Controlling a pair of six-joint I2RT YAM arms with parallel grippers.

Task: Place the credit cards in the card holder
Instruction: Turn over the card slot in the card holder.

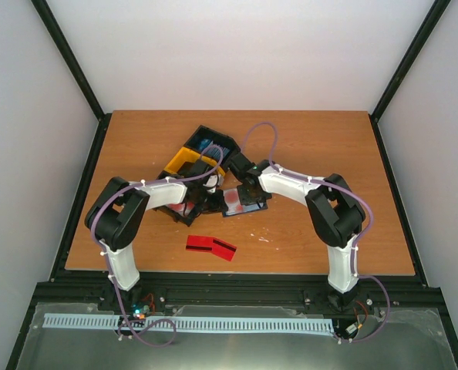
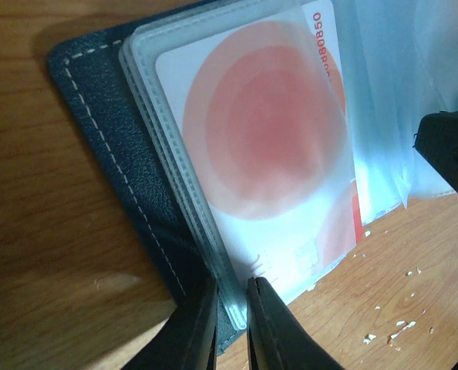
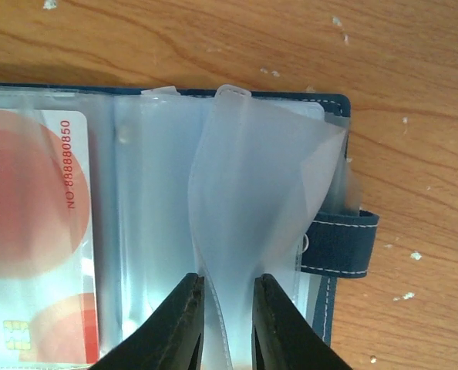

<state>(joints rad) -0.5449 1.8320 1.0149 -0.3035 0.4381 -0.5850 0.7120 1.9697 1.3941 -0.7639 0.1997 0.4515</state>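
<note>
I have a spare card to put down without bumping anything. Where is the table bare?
Bare table stretches right of the right arm to the edge, and left of the bins in the far corner. Crowded: the middle, where bins, card holder and left arm meet, with the credit cards just nearer.

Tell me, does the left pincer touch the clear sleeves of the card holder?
Touching. The left wrist view shows the left pincer closed on the lower edge of the clear sleeves, with no gap at either finger.
</note>
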